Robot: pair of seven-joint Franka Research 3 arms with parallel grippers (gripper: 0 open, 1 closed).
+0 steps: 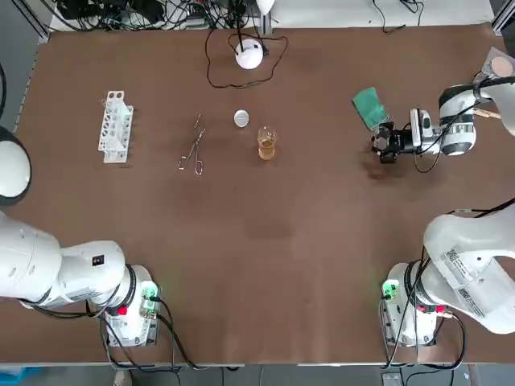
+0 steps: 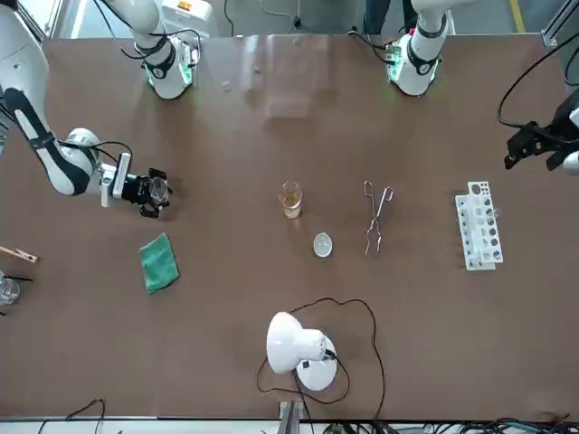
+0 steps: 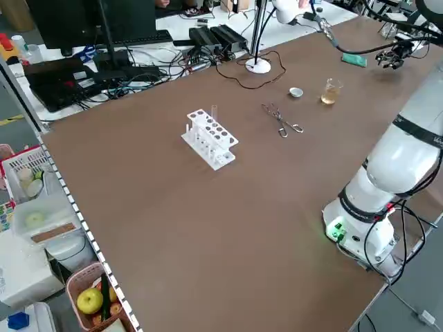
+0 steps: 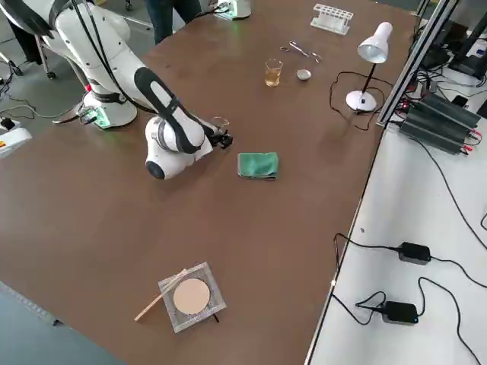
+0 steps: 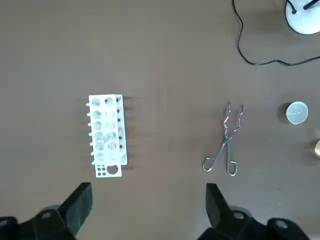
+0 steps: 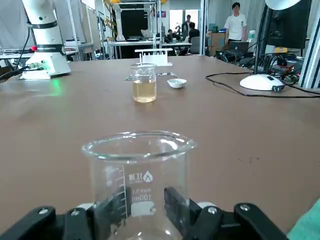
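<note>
Beaker (image 6: 138,165) in right tool (image 6: 145,217), graduations legible — wrist view only

Glossy clear glass beaker (image 6: 139,155), soft green cloth (image 1: 368,107), shiny metal tongs (image 1: 193,149).

A robotics lab with chemistry ware: the table (image 1: 282,257) carries a test-tube rack (image 1: 115,126), crucible tongs (image 1: 193,151), a graduated glass beaker (image 6: 139,170), a beaker of amber liquid (image 1: 266,143) and a wire gauze (image 4: 192,296); a monitor (image 3: 66,21) and cables (image 3: 138,62) lie beyond its far edge.
</note>
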